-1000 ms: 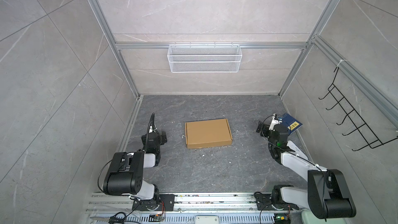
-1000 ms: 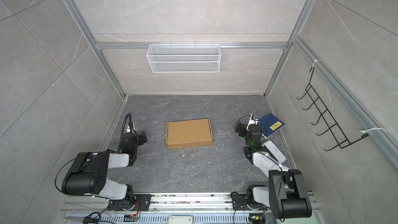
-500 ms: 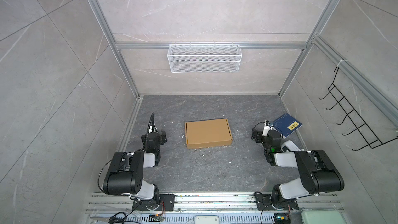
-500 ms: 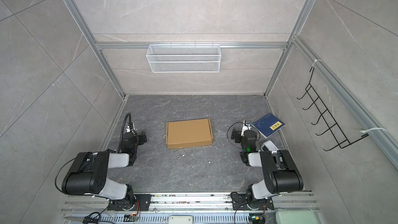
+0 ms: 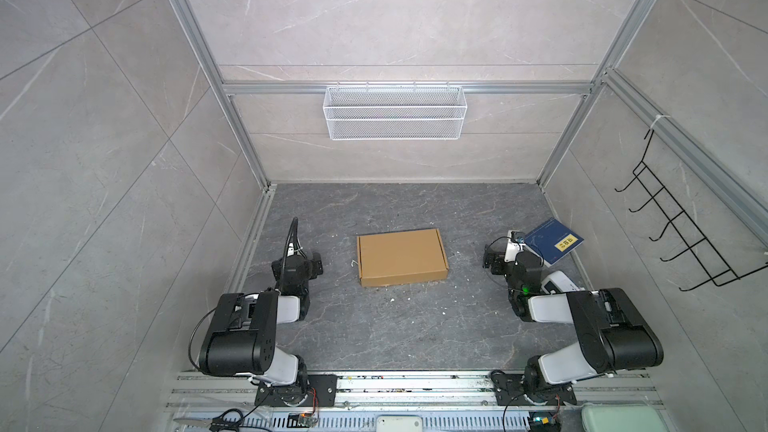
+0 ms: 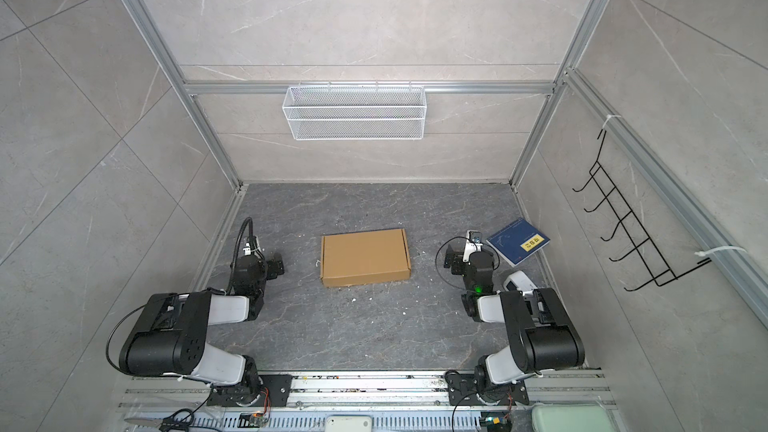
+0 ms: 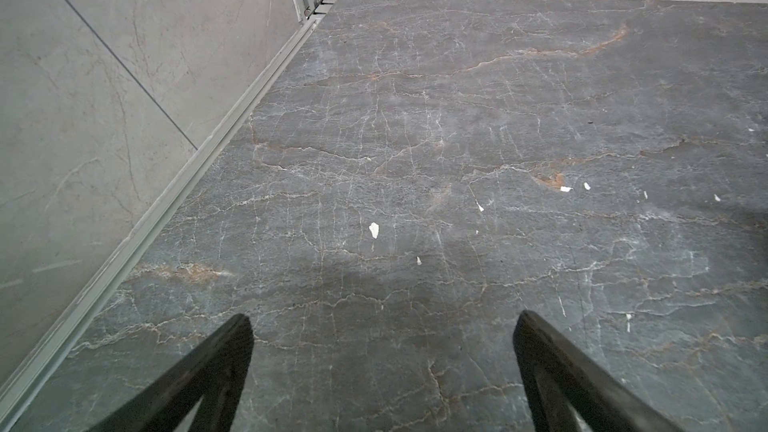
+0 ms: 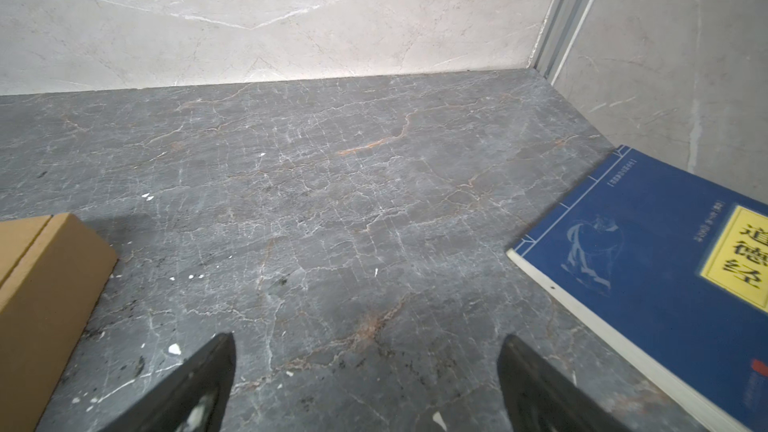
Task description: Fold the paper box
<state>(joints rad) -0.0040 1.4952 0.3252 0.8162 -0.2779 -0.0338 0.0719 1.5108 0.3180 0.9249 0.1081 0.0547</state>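
The paper box lies closed and flat in the middle of the dark stone floor, a shallow brown cardboard rectangle. One of its corners shows in the right wrist view. My left gripper rests low to the box's left, apart from it, open over bare floor. My right gripper sits to the box's right, between the box and a book, open with nothing between its fingers.
A dark blue book with a yellow label lies by the right wall. A white wire basket hangs on the back wall and a black hook rack on the right wall. Small white scraps dot the floor.
The right arm has folded back toward its base, and its gripper has slid a little left, off the book. The left arm and the box have not moved.
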